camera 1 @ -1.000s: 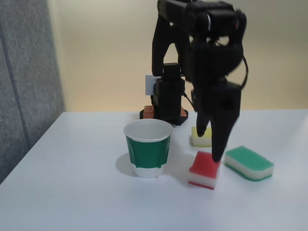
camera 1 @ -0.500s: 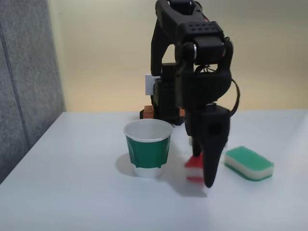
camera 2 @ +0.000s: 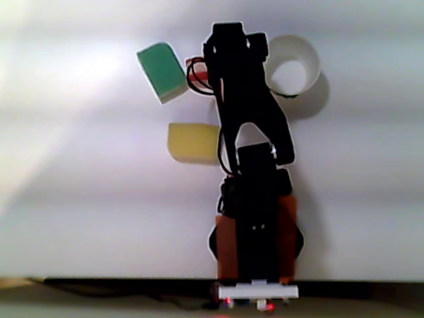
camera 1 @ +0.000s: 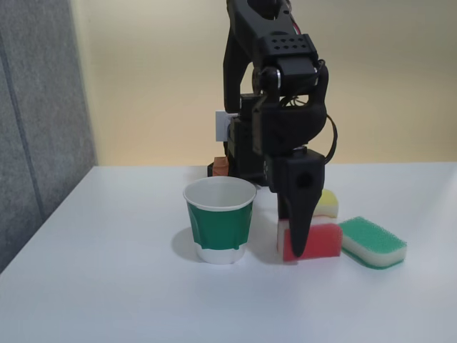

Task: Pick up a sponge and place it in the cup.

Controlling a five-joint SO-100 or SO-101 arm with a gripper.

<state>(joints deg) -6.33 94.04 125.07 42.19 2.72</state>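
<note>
Standing over the table: the black arm (camera 1: 275, 78) leans down from its base at the far edge, its wrist pointing at the tabletop.
Gripper: the gripper (camera 1: 298, 246) hangs tip-down in the fixed view, one dark finger (camera 1: 300, 207) crossing the front of the sponge; whether the fingers are clamped on it or loose I cannot tell from either view.
Sponge: the sponge (camera 1: 323, 240), red on its front face with white foam showing at its left end, sits on the table (camera 1: 107, 286) just right of the cup and behind that finger; in the other view a sliver of red (camera 2: 193, 68) peeks out beside the arm.
Cup: the cup (camera 1: 220, 220), green with a white rim, stands upright to the left of the gripper, close to the sponge but apart from it; from above its white inside (camera 2: 292, 65) shows.
Green-topped sponge: the green-topped sponge (camera 1: 372, 243) lies flat at the right, touching or nearly touching the red one's right end.
Yellow-topped sponge: the yellow-topped sponge (camera 1: 327, 204) lies farther back, partly hidden by the gripper; from above it is a pale block (camera 2: 192, 142) beside the arm.
Base: orange blocks (camera 1: 221, 166) sit at the foot of the arm.
</note>
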